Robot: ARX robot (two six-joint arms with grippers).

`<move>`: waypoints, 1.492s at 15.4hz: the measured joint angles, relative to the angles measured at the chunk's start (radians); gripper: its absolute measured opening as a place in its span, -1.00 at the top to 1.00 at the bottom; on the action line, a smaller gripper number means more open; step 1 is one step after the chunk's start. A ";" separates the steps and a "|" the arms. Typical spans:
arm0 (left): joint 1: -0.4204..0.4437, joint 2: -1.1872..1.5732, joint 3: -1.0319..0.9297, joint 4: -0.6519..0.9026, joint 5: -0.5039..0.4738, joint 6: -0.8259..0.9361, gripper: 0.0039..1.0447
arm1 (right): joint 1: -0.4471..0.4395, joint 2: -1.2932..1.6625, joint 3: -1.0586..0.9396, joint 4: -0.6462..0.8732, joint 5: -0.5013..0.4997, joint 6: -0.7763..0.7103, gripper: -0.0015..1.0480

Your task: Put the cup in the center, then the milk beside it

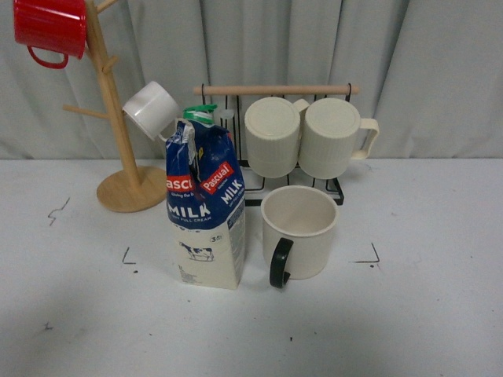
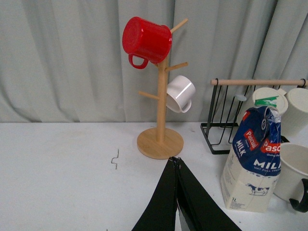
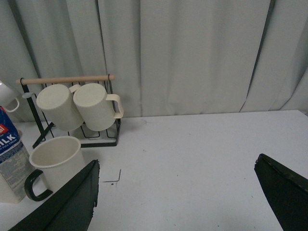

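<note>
Black grippers raised, clear of the table
Left gripper [image 2: 178, 192] has fingers pressed together; right gripper [image 3: 178, 192] is spread wide. Milk [image 1: 206, 206] stands just left of cup [image 1: 299, 232] in the center [image 1: 346, 275], wooden mug tree [image 1: 118, 118] and wire rack [image 1: 275, 94] behind.

This looks like a staged test bench in a lab rather than a lived-in kitchen: a plain white table [image 1: 440, 314] backed by a pale grey curtain [image 1: 424, 71] that closes off the room. Small black corner marks [image 1: 369, 255] are drawn on the tabletop (a marked-out placement zone), and the kitchenware stands as tidy props.
</note>
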 joint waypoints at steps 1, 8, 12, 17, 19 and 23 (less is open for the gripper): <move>0.000 -0.021 -0.011 -0.002 0.000 0.000 0.97 | 0.000 0.000 0.000 0.000 0.000 0.000 -0.87; 0.000 -0.145 -0.032 -0.115 0.000 0.000 0.97 | 0.000 0.000 0.000 0.000 0.000 0.000 -0.87; 0.000 -0.293 -0.032 -0.269 -0.002 0.001 0.97 | 0.000 0.000 0.000 0.001 0.000 0.000 -0.87; 0.000 -0.293 -0.032 -0.262 0.000 0.001 0.64 | 0.000 0.000 0.000 0.000 0.000 0.000 -0.87; 0.000 -0.293 -0.032 -0.262 0.000 0.001 0.13 | 0.000 0.000 0.000 0.000 0.000 0.000 -0.87; 0.000 -0.293 -0.032 -0.262 0.000 0.002 -0.91 | 0.000 0.000 0.000 0.000 0.000 0.000 -0.87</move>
